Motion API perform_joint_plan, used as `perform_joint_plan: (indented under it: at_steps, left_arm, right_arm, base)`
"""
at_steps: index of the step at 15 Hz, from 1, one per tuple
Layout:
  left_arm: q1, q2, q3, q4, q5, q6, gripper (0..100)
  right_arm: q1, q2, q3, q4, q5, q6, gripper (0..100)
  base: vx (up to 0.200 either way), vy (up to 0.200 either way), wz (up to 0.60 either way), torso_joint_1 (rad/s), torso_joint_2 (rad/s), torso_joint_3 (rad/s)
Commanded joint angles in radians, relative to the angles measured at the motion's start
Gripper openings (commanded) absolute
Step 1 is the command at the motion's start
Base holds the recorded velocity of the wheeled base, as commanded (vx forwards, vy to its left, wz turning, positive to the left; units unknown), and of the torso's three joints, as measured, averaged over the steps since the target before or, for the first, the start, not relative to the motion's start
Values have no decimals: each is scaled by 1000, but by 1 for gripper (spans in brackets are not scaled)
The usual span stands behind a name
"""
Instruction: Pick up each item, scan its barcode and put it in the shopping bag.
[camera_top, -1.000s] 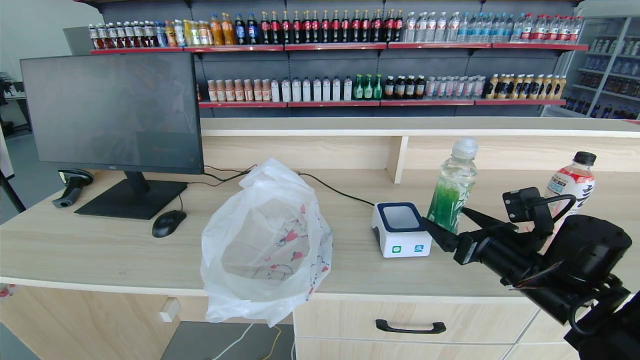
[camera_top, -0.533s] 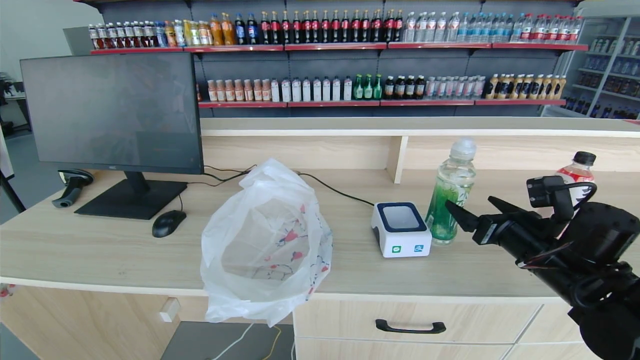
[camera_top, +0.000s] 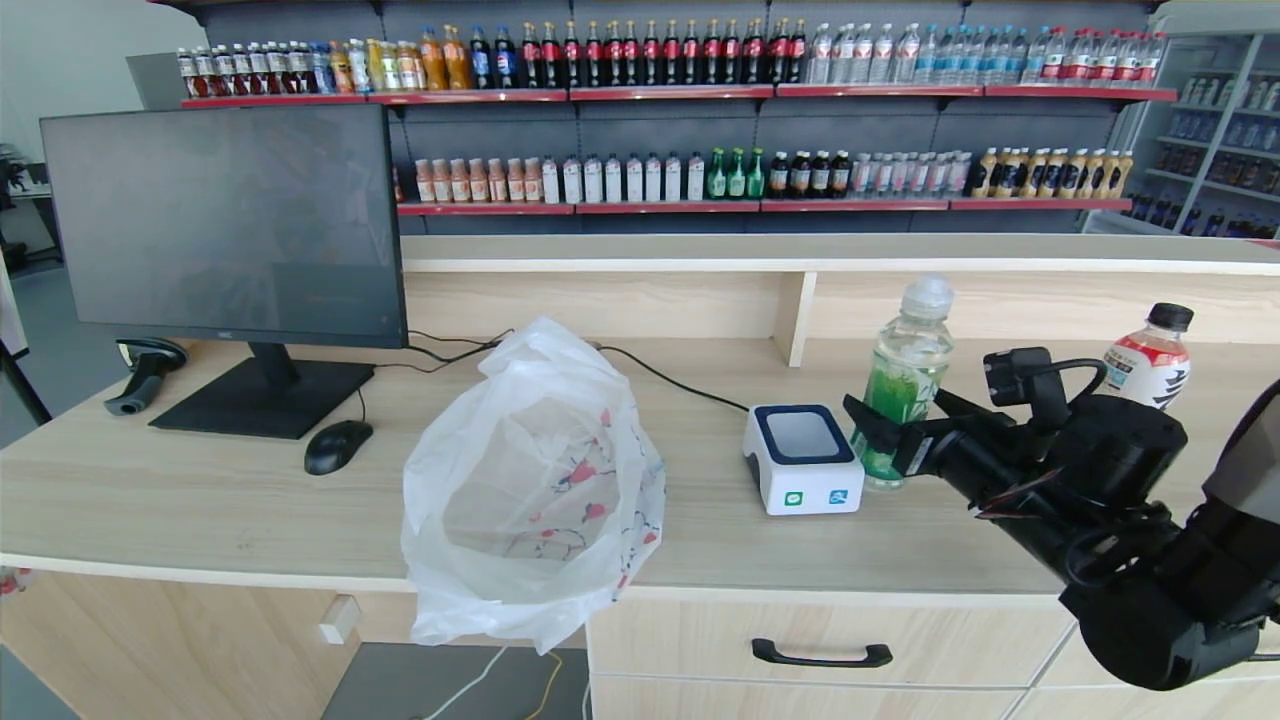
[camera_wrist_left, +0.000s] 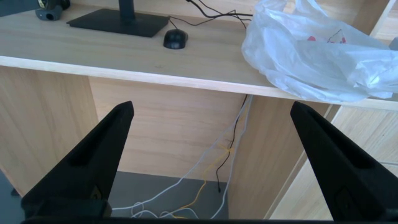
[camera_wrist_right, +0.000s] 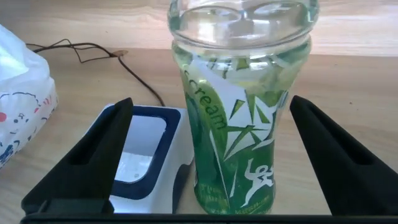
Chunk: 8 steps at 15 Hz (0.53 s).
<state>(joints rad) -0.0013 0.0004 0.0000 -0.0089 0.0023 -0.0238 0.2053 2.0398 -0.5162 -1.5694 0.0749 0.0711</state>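
A clear bottle with a green label (camera_top: 905, 380) (camera_wrist_right: 239, 118) stands upright on the wooden counter (camera_top: 200, 490), just right of the white barcode scanner (camera_top: 801, 458) (camera_wrist_right: 140, 158). My right gripper (camera_top: 893, 430) (camera_wrist_right: 211, 158) is open, its fingers on either side of the bottle's lower half without touching it. A second bottle with a black cap and red-white label (camera_top: 1147, 358) stands farther right. The white plastic shopping bag (camera_top: 535, 490) (camera_wrist_left: 311, 53) sits open at the counter's front edge. My left gripper (camera_wrist_left: 211, 158) is open in front of the counter, holding nothing.
A monitor (camera_top: 225, 225), a mouse (camera_top: 337, 445) (camera_wrist_left: 175, 39) and a handheld scanner (camera_top: 145, 375) occupy the counter's left part. A cable (camera_top: 670, 380) runs to the barcode scanner. Shelves of drinks (camera_top: 680, 110) line the back wall. Loose wires (camera_wrist_left: 211, 180) hang under the counter.
My right gripper first drew back to the right, then moved left and forward, so its open fingers now straddle the green-label bottle. The other bottle and the bag have not moved.
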Motion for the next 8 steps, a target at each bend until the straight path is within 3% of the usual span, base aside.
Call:
perform_joint_plan:
  at_steps: [1,8]
  left_arm:
    - [0,0,0,0,1,-1,100]
    - [0,0,0,0,1,-1,100]
  right_arm:
    - [26,40,-10,-1,-3,-1,100]
    - [22,108,-84,-1,-49,7,100]
  base:
    - [0,0,0,0,0,0]
    - [0,0,0,0,0,0]
